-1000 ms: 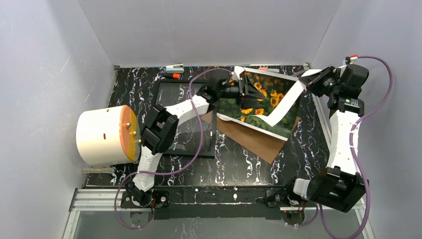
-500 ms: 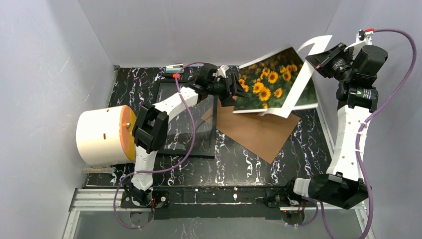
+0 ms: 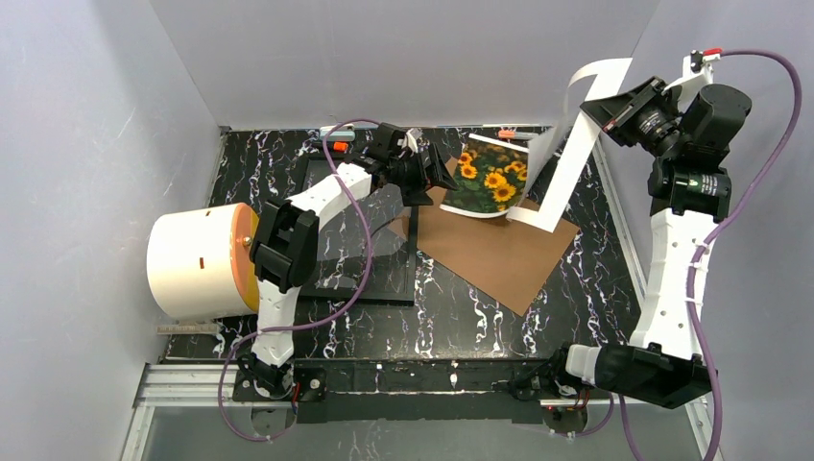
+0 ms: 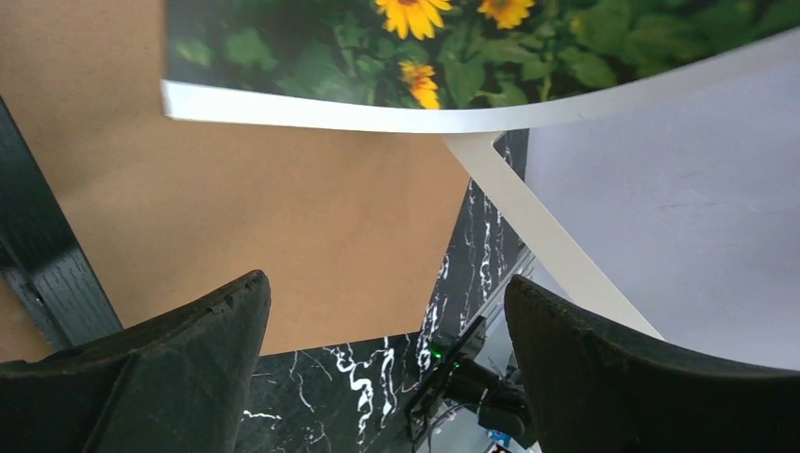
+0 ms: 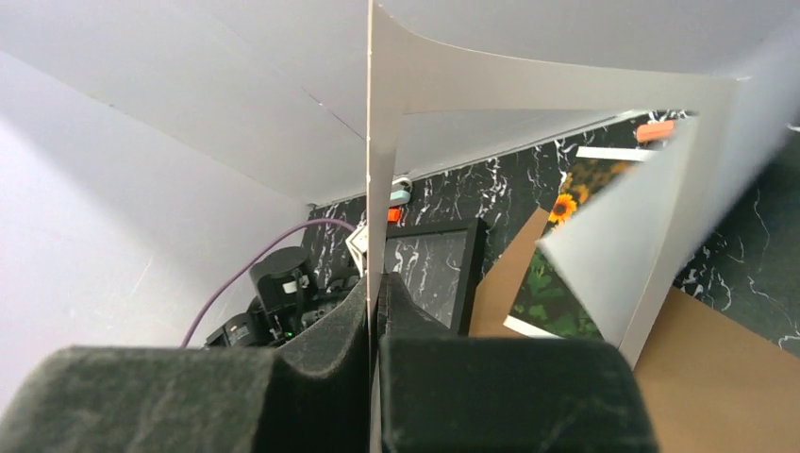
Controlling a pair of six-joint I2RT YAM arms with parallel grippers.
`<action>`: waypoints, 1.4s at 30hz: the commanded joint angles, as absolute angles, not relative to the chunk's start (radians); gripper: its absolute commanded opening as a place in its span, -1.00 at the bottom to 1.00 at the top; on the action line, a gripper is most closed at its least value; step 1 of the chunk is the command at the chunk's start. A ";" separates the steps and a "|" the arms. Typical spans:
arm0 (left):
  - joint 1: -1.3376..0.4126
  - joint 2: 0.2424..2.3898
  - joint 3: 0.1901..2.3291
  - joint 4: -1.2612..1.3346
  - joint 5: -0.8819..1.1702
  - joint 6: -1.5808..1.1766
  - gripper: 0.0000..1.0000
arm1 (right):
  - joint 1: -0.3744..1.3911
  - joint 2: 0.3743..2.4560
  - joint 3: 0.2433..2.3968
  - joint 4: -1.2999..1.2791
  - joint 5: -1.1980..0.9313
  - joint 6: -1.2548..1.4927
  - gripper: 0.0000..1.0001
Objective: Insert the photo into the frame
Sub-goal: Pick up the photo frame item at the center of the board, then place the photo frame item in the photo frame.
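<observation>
The photo [image 3: 490,181], sunflowers up, is curled beside a white mat; my right gripper [image 3: 603,108] is shut on the mat's edge and holds it high at the back right. The photo's lower end rests on the brown backing board [image 3: 499,257]. The right wrist view shows the fingers [image 5: 321,326] pinched on the white mat [image 5: 381,170]. My left gripper [image 3: 440,179] is open and empty just left of the photo's low end; its wrist view shows the print [image 4: 453,47] above the open fingers [image 4: 170,349]. The black frame [image 3: 312,173] lies flat under the left arm.
A white cylinder with an orange face [image 3: 202,261] stands at the table's left edge. Small orange and teal items [image 3: 336,144] lie by the back wall. White walls close in on the left, back and right. The frame also shows in the right wrist view [image 5: 475,274].
My left gripper has let go of the photo's left edge and drawn back a little. The photo has curled and its lower end has dropped onto the brown board. The right gripper stays raised.
</observation>
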State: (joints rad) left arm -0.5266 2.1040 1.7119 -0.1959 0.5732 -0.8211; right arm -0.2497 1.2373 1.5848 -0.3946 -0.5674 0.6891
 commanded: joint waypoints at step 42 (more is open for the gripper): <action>-0.308 1.540 1.786 -0.857 -0.448 -0.436 0.97 | 0.304 1.565 1.855 -0.155 -0.596 0.958 -0.74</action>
